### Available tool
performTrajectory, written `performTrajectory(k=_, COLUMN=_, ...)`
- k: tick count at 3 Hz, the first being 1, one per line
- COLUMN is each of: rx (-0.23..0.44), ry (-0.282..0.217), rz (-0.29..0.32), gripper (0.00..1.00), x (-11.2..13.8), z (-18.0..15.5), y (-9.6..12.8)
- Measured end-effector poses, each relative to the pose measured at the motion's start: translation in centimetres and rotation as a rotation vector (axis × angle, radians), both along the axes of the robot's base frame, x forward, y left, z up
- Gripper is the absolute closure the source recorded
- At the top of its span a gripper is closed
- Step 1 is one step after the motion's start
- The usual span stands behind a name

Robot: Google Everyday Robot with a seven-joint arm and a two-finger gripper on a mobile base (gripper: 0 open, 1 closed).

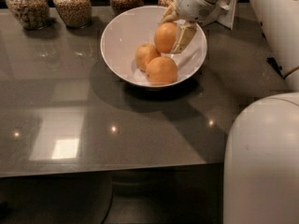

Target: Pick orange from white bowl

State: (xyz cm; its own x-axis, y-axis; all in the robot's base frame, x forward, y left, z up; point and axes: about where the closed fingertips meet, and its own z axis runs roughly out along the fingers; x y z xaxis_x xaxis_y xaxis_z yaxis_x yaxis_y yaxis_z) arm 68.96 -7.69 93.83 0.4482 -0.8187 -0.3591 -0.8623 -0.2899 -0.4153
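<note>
The gripper is inside the white bowl, on its far right side, reaching down from the arm that enters from the upper right. Its fingers are closed around the orange. One finger lies against the fruit's upper far side and the other runs down its right flank, so the jaws are parted only by the fruit's width.

The orange sits over the bowl's right half, near the far rim and higher in view than the other two fruits. It is close to round but looks slightly taller than wide, with the long axis near upright. Neither a stem end nor a navel can be made out, so I cannot tell which way it points.

A paler fruit lies just below and to the left of it. Their outlines meet in this view, and I cannot tell whether they touch. A third fruit rests at the bottom of the bowl, nearest the camera, against the paler one.

The bowl stands on a dark glossy table. Four glass jars of grains line the table's far edge. No label, brand or writing can be read on the jars, the bowl or the arm. The robot's white base fills the lower right
</note>
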Motion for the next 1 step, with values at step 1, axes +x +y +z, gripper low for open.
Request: performTrajectory(k=1, rx=0.069, ry=-0.041, rz=0.033, gripper=1.00, x=-1.31, z=3.42, y=1.24)
